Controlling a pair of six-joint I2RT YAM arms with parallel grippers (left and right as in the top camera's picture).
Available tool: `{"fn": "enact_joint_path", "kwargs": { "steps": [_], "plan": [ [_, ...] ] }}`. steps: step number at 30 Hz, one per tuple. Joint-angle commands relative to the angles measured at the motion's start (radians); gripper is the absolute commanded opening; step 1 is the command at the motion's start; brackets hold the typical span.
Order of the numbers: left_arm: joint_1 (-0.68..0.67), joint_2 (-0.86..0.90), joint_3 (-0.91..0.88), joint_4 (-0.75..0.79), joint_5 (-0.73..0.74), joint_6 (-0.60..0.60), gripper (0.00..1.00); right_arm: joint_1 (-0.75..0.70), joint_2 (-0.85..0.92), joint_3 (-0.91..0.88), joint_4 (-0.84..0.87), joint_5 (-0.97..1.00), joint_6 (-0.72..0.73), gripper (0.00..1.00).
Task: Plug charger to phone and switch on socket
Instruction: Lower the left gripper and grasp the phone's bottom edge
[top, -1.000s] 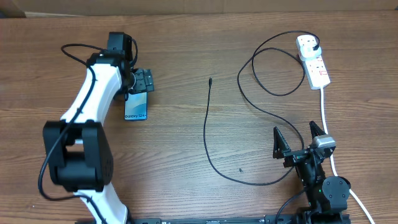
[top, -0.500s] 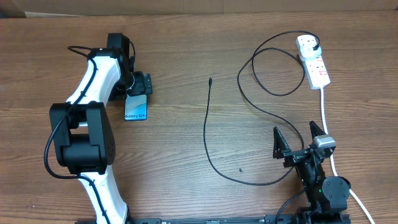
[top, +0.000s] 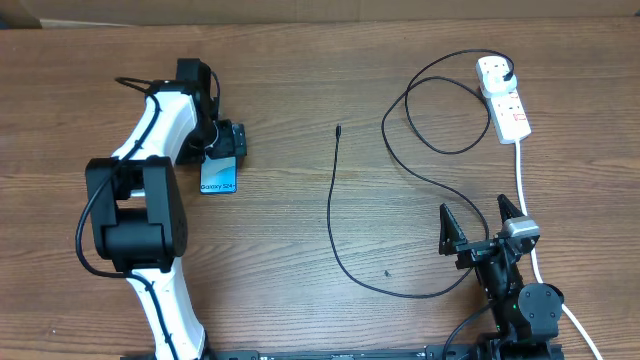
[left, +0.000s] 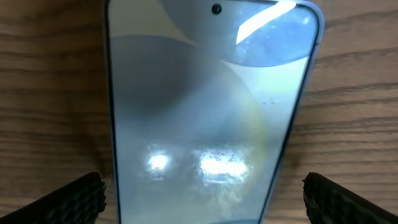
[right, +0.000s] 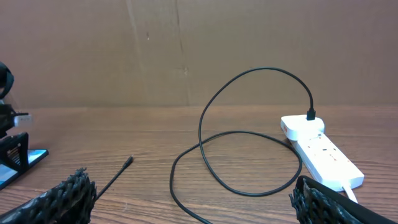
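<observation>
Beneath the wide-open left pincer (left: 205, 198), the phone (top: 219, 175) lies lengthwise toward the robot, text end nearest.

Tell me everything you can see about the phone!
The phone is a slim rectangle with a dark border and a glossy light blue screen reading Galaxy S24 along one short edge. A camera hole sits near the other end. It lies flat, screen up, on the wooden table, with the left gripper above it, jaws open either side.
</observation>
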Motion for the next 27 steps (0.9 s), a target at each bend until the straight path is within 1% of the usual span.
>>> {"fn": "enact_joint_path", "kwargs": {
  "steps": [1, 9, 14, 18, 27],
  "plan": [
    [-0.003, 0.019, 0.016, 0.003, 0.011, 0.013, 0.97, 0.005, -0.008, -0.010, 0.004, 0.010, 0.000, 1.00],
    [-0.003, 0.021, 0.003, 0.018, 0.007, 0.021, 0.95, 0.005, -0.008, -0.010, 0.004, 0.010, 0.000, 1.00],
    [-0.003, 0.021, -0.035, 0.060, 0.007, 0.023, 0.92, 0.005, -0.008, -0.010, 0.004, 0.010, 0.000, 1.00],
    [-0.003, 0.021, -0.053, 0.061, 0.008, 0.056, 0.89, 0.005, -0.008, -0.010, 0.004, 0.010, 0.000, 1.00],
    [-0.015, 0.021, -0.055, 0.019, 0.011, 0.140, 0.88, 0.005, -0.008, -0.010, 0.004, 0.010, 0.000, 1.00]
  ]
}}
